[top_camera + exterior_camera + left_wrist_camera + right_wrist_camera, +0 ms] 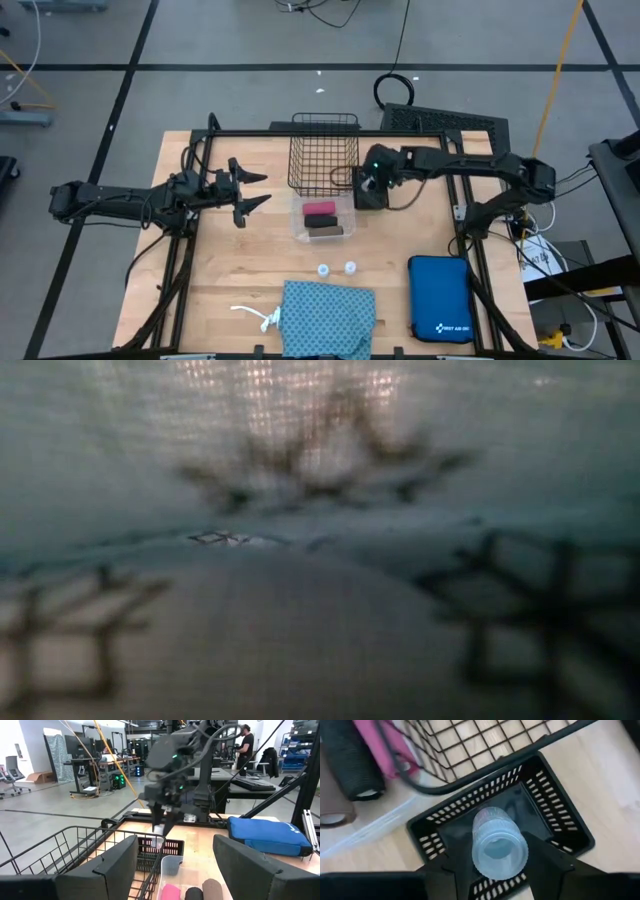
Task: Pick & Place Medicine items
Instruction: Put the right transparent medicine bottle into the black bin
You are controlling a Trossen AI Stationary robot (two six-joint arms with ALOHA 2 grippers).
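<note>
My right gripper (368, 187) hangs over a small black slotted basket (555, 825), shut on a tiny clear vial (497, 845). Two more white-capped vials (324, 270) (350, 267) stand on the table. A pink roll (320, 209), a dark roll and a brown roll (326, 232) lie in a clear tray (300, 228). The teal patterned cloth (328, 318) with its white string (255, 315) lies at the near edge and fills the low view (320, 560). My left gripper (255, 190) is open and empty, left of the tray. My right gripper pinches the vial by its sides (479, 855) between its two fingers, which come from above and point down. The vial hangs clear above the inside of the black basket. It also shows below the fingers in the left wrist view (158, 830).
A black wire basket (323, 150) stands just beyond the tray, next to the small black basket. A big blue zip case (440, 300) lies at the near right. Bare wood lies between the tray and the cloth. A person stands far back in the room (245, 745).
</note>
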